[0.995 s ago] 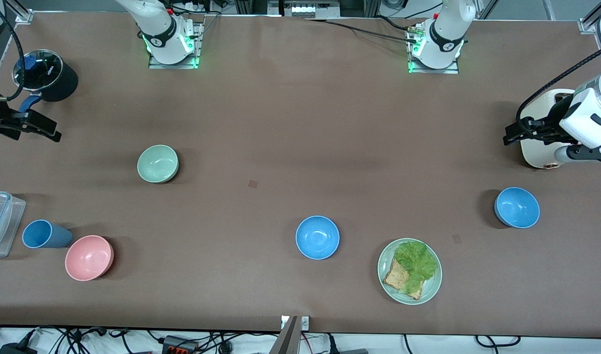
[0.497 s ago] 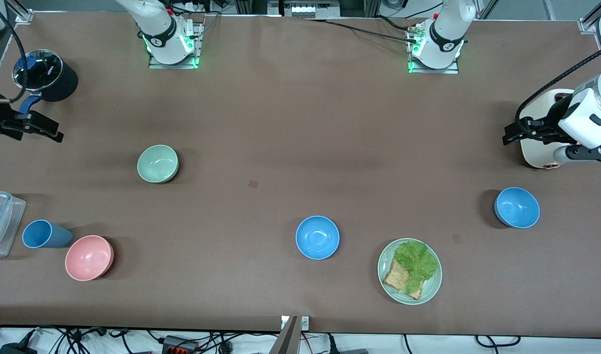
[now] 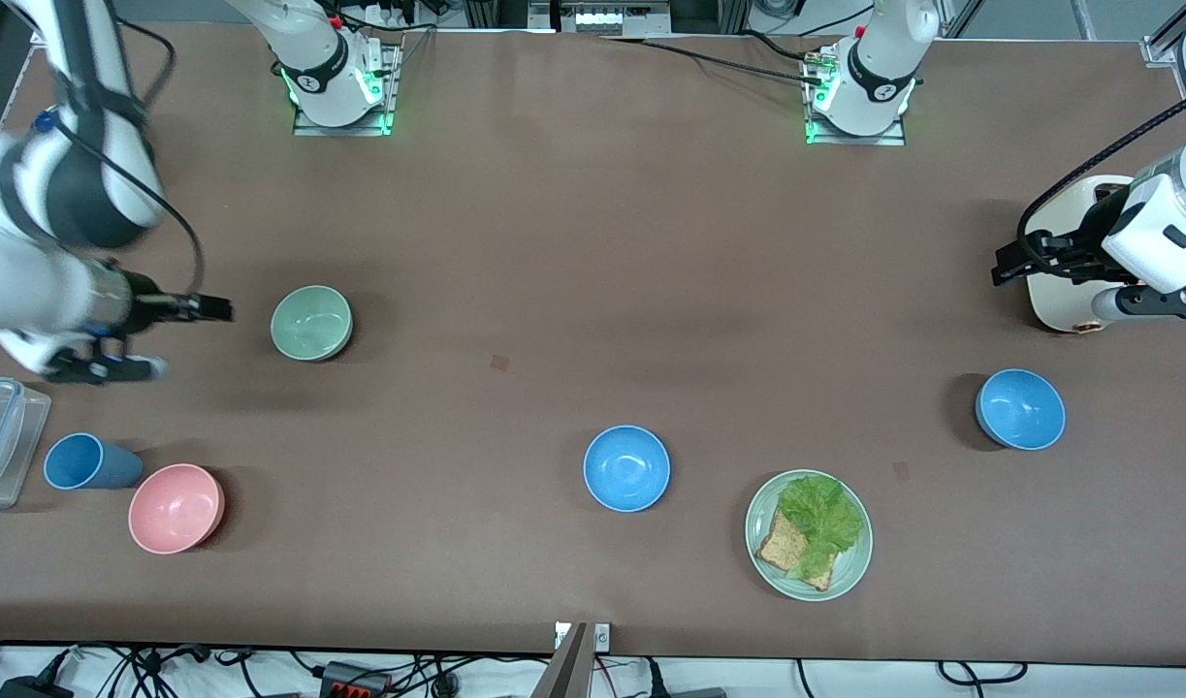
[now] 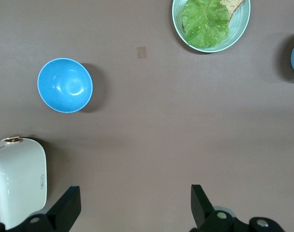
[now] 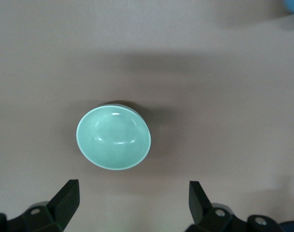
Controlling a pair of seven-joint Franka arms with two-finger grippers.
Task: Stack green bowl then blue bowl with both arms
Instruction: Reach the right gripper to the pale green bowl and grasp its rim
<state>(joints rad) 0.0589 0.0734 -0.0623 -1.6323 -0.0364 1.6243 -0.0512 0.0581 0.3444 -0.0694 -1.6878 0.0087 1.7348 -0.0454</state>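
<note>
The green bowl (image 3: 311, 323) stands upright on the table toward the right arm's end; it also shows in the right wrist view (image 5: 113, 138). My right gripper (image 3: 211, 309) is open and empty, just beside the green bowl toward the table's end, apart from it (image 5: 132, 203). The paler blue bowl (image 3: 1020, 409) stands toward the left arm's end, also in the left wrist view (image 4: 65, 85). My left gripper (image 3: 1011, 264) is open and empty (image 4: 134, 208), up beside the white toaster (image 3: 1068, 291), well away from the blue bowl.
A brighter blue bowl (image 3: 626, 468) stands mid-table nearer the camera. Beside it is a green plate (image 3: 849, 572) of bread and lettuce. A pink bowl (image 3: 176, 508), a blue cup (image 3: 88, 461) and a clear container (image 3: 1, 436) stand at the right arm's end.
My right arm has swung in from the table's end to beside the green bowl and now hides the black pot. The left arm and the bowls have not moved.
</note>
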